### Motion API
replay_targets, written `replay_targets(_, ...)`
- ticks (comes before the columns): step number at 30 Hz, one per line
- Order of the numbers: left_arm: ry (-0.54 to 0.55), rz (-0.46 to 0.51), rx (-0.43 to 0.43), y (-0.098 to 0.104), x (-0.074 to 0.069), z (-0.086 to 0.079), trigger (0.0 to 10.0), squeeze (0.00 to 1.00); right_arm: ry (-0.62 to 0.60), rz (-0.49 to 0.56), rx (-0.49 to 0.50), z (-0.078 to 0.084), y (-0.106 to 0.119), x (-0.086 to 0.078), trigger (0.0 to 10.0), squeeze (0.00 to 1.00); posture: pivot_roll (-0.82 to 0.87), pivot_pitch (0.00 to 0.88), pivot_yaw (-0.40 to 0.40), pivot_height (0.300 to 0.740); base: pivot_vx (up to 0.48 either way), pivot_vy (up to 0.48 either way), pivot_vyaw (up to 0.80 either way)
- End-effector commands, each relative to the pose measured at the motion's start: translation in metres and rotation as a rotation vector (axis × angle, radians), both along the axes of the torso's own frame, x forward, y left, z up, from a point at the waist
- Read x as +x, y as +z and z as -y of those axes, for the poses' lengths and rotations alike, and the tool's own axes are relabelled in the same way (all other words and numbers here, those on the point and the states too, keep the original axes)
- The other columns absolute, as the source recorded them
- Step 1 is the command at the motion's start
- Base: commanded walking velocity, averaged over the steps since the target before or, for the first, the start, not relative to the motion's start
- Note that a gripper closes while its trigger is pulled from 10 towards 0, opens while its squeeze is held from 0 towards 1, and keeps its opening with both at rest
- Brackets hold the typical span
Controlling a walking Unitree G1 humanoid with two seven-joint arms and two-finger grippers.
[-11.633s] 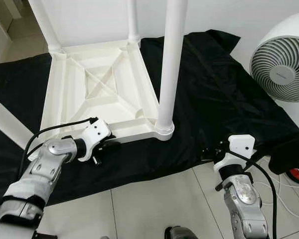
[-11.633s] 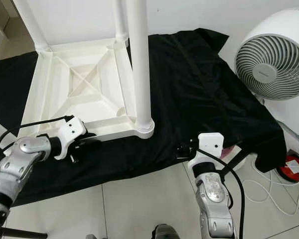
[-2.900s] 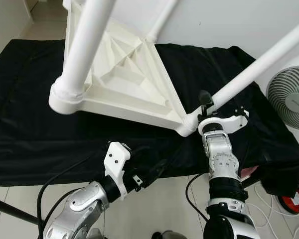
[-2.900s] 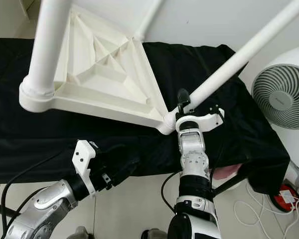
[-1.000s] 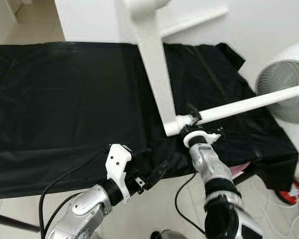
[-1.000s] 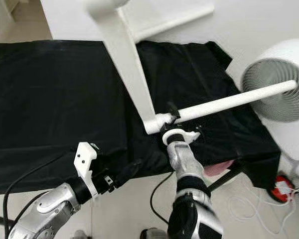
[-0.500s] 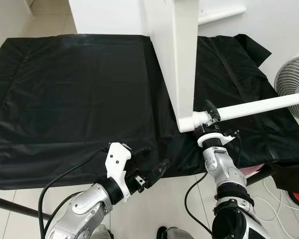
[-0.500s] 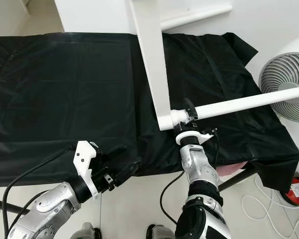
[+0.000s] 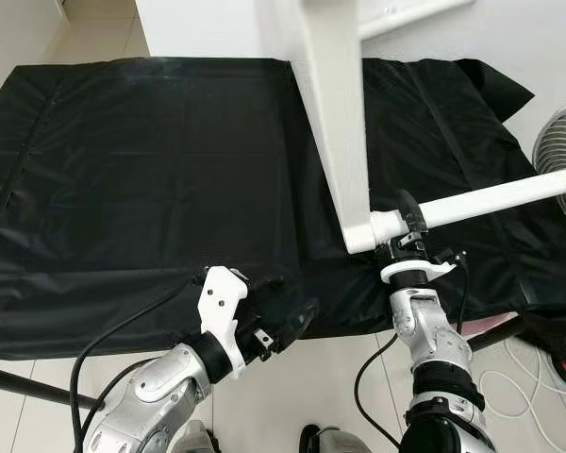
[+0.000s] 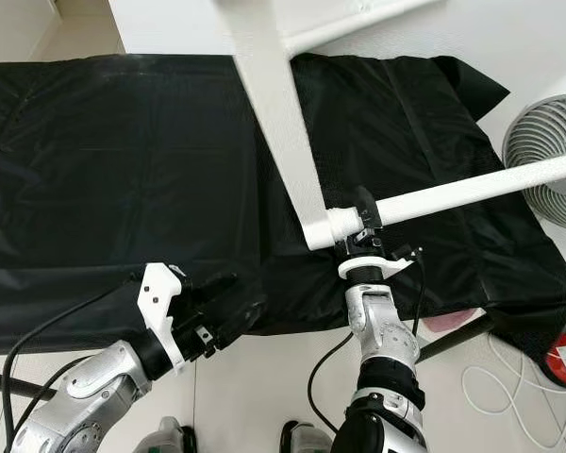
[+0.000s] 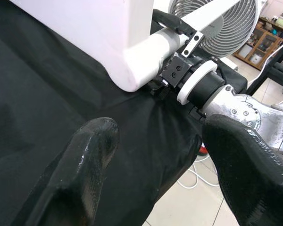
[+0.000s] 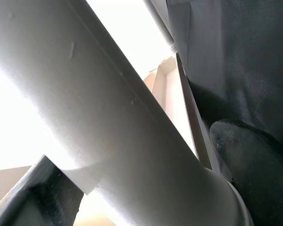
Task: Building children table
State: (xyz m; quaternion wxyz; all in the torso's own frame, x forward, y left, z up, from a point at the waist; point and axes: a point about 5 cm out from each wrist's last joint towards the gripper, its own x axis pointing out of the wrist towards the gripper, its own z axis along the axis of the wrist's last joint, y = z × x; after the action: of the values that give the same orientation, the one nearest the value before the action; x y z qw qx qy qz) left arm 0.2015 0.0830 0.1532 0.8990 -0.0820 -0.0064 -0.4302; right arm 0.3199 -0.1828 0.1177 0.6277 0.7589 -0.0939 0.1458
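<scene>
Clearly, right pincer (image 9: 407, 225) grips table leg (image 9: 495, 195).

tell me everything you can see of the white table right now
The white table looks like smooth moulded plastic. It is tipped on its side, its slab edge toward the camera and one rounded corner down on the black cloth. A round white leg juts sideways from that corner toward the fan. The right gripper is clamped on that leg close to the corner. The left gripper hangs open nearby, not touching it.
</scene>
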Motion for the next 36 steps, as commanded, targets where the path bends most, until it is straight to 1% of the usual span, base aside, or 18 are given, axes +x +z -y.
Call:
replay_targets(1, -0.025, -0.015, 0.01, -0.002, -0.002, 0.001, 10.0, 0.0, -0.064, 0.029, 0.039, 0.015, 0.001, -0.006, 10.0, 1.0, -0.03, 0.146, 0.018, 0.74, 0.0, 0.0, 0.0)
replay_targets(6, -0.033, -0.018, 0.017, -0.002, -0.003, 0.001, 10.0, 0.0, -0.135, -0.006, 0.124, 0.026, -0.008, -0.013, 10.0, 1.0, -0.03, 0.148, 0.022, 0.74, 0.0, 0.0, 0.0)
replay_targets(11, -0.039, 0.003, 0.036, 0.0, 0.0, 0.002, 10.0, 0.0, -0.19, -0.022, 0.275, 0.035, -0.015, -0.018, 10.0, 1.0, -0.03, 0.153, 0.03, 0.74, 0.0, 0.0, 0.0)
replay_targets(12, -0.041, 0.013, 0.04, 0.002, 0.002, 0.005, 10.0, 0.0, -0.184, -0.019, 0.28, 0.035, -0.016, -0.019, 10.0, 0.27, -0.03, 0.153, 0.03, 0.74, 0.0, 0.0, 0.0)
replay_targets(14, -0.042, 0.02, 0.042, 0.003, 0.004, 0.006, 10.0, 0.0, -0.179, -0.018, 0.277, 0.034, -0.016, -0.02, 10.0, 0.27, -0.03, 0.153, 0.03, 0.74, 0.0, 0.0, 0.0)
replay_targets(15, -0.033, 0.022, 0.02, 0.007, 0.009, 0.01, 10.0, 0.0, -0.168, -0.001, 0.276, 0.032, -0.014, -0.02, 10.0, 0.0, -0.03, 0.153, 0.039, 0.74, 0.0, 0.0, 0.0)
replay_targets(16, -0.033, 0.022, 0.02, 0.007, 0.009, 0.01, 10.0, 0.0, -0.168, -0.001, 0.276, 0.032, -0.014, -0.02, 10.0, 0.0, -0.03, 0.153, 0.039, 0.74, 0.0, 0.0, 0.0)
replay_targets(18, -0.004, 0.039, -0.011, 0.018, 0.025, 0.022, 10.0, 0.0, -0.149, 0.031, 0.293, 0.028, -0.01, -0.019, 10.0, 0.0, -0.02, 0.154, 0.042, 0.74, 0.0, 0.0, 0.0)
replay_targets(20, -0.004, 0.039, -0.011, 0.018, 0.025, 0.022, 10.0, 0.0, -0.149, 0.031, 0.293, 0.028, -0.01, -0.019, 10.0, 0.0, -0.02, 0.154, 0.042, 0.74, 0.0, 0.0, 0.0)
replay_targets(21, 0.02, 0.044, -0.008, 0.023, 0.034, 0.03, 10.0, 0.0, -0.145, 0.029, 0.304, 0.027, -0.01, -0.019, 10.0, 0.0, -0.02, 0.154, 0.042, 0.74, 0.0, 0.0, 0.0)
replay_targets(22, 0.02, 0.044, -0.008, 0.023, 0.034, 0.03, 10.0, 0.0, -0.145, 0.029, 0.304, 0.027, -0.01, -0.019, 10.0, 0.0, -0.02, 0.154, 0.042, 0.74, 0.0, 0.0, 0.0)
replay_targets(25, 0.036, 0.023, -0.039, 0.041, 0.052, 0.05, 10.0, 0.0, -0.135, 0.015, 0.288, 0.024, -0.012, -0.018, 10.0, 0.0, -0.02, 0.155, 0.048, 0.74, 0.0, 0.0, 0.0)
replay_targets(26, 0.036, 0.023, -0.039, 0.041, 0.052, 0.05, 10.0, 0.0, -0.135, 0.015, 0.288, 0.024, -0.012, -0.018, 10.0, 0.0, -0.02, 0.155, 0.048, 0.74, 0.0, 0.0, 0.0)
replay_targets(28, -0.038, 0.03, -0.092, 0.066, 0.06, 0.074, 10.0, 0.0, -0.115, 0.008, 0.281, 0.021, -0.011, -0.015, 10.0, 0.0, -0.02, 0.158, 0.045, 0.74, 0.0, 0.0, 0.0)
replay_targets(31, -0.061, 0.046, -0.073, 0.073, 0.064, 0.085, 10.0, 0.0, -0.107, 0.005, 0.283, 0.02, -0.01, -0.014, 10.0, 0.0, -0.02, 0.158, 0.045, 0.74, 0.0, 0.0, 0.0)
replay_targets(32, -0.111, 0.054, -0.067, 0.078, 0.064, 0.096, 10.0, 0.0, -0.101, 0.006, 0.274, 0.02, -0.009, -0.012, 10.0, 0.0, -0.01, 0.161, 0.044, 0.74, 0.0, 0.0, 0.0)
replay_targets(35, -0.141, 0.057, -0.062, 0.081, 0.063, 0.103, 10.0, 0.0, -0.096, 0.008, 0.269, 0.02, -0.008, -0.011, 10.0, 0.0, -0.01, 0.161, 0.044, 0.74, 0.0, 0.0, 0.0)
replay_targets(36, -0.144, 0.053, -0.034, 0.082, 0.066, 0.112, 10.0, 0.0, -0.091, 0.009, 0.264, 0.02, -0.006, -0.01, 10.0, 0.0, -0.01, 0.172, 0.041, 0.74, 0.0, 0.0, 0.0)
